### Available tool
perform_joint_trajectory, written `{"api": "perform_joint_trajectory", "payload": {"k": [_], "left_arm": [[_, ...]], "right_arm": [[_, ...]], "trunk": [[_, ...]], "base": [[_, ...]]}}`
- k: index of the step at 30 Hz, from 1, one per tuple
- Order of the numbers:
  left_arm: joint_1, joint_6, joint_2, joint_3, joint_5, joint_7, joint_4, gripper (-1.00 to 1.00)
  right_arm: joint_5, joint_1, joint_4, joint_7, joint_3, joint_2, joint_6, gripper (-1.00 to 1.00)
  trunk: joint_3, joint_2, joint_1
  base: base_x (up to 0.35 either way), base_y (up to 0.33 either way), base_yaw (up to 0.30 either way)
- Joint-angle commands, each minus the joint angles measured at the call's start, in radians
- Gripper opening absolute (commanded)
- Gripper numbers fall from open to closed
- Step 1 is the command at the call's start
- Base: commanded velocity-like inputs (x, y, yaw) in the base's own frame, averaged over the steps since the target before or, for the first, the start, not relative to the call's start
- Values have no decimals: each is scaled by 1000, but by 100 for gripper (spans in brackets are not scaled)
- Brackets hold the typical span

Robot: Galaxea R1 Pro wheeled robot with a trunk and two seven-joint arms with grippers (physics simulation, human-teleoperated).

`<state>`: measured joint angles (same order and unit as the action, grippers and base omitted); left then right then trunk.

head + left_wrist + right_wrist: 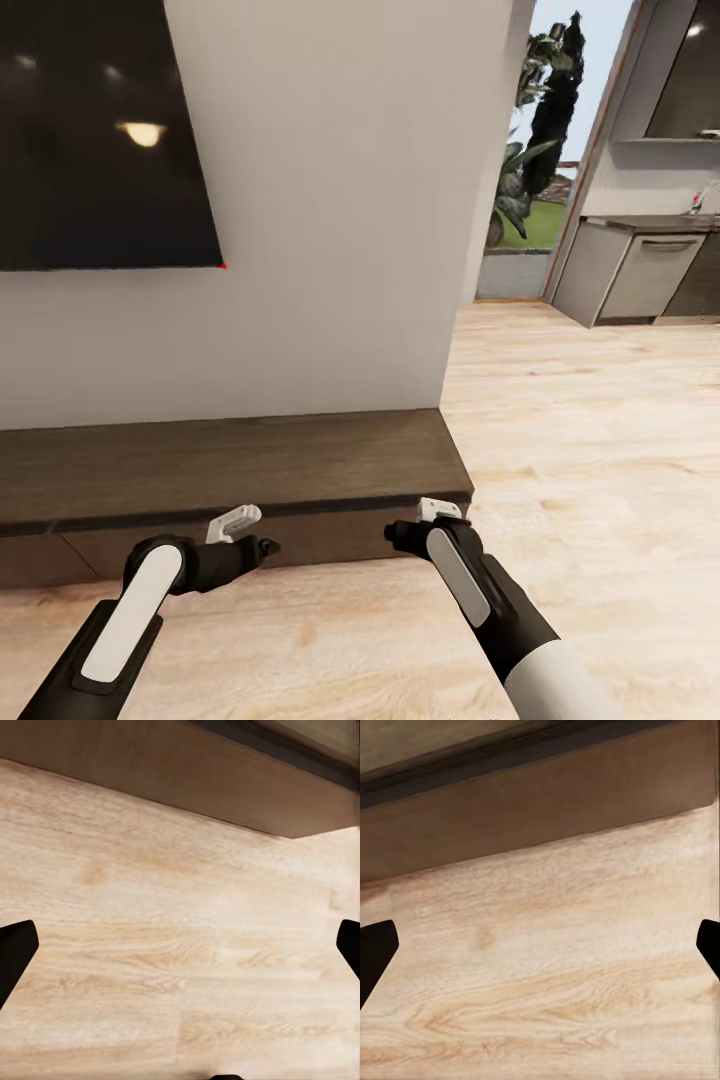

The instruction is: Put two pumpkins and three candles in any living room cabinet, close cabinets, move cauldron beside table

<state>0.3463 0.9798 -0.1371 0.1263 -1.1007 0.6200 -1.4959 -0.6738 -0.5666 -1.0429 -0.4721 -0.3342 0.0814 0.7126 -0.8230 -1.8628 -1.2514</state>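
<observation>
Both jaws spread wide, nothing pinched: left gripper (240, 532) and right gripper (425, 522) empty, fingertips (16, 952) far apart over pale plank wood floor (180, 945). Hovering low, just in front of long low dark-brown wood cabinet (230, 465), near its right end; drawer fronts shut, flat top bare. Above it, black wall screen (100, 130). Grey kitchen units (640, 275) far right, not relevant. Pumpkins, candles, cauldron nowhere visible. Probably lining up to open a drawer: handle-less front, so best hooking a fingertip on the front's edge, pulling straight out, slowly.
</observation>
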Motion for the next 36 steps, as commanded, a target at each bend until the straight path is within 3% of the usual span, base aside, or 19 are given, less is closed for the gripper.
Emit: {"api": "perform_joint_trajectory", "payload": {"k": [1, 20, 29, 36], "left_arm": [[0, 0, -1, 1, -10, 10, -1, 100], [0, 0, -1, 5, -7, 10, -1, 100], [1, 0, 2, 9, -11, 10, -1, 100], [1, 2, 5, 10, -11, 18, -1, 100]], "right_arm": [[-10, -1, -1, -10, -2, 0, 1, 100], [-13, -1, 3, -8, -1, 0, 1, 100], [-16, -1, 4, 58, 2, 0, 1, 100], [-17, -1, 4, 61, 5, 0, 1, 100]], "trunk": [[0, 0, 0], [14, 0, 0], [20, 0, 0], [48, 49, 27]], "base": [[-5, 1, -251], [-1, 0, -266], [0, 0, -268], [0, 0, -268]]}}
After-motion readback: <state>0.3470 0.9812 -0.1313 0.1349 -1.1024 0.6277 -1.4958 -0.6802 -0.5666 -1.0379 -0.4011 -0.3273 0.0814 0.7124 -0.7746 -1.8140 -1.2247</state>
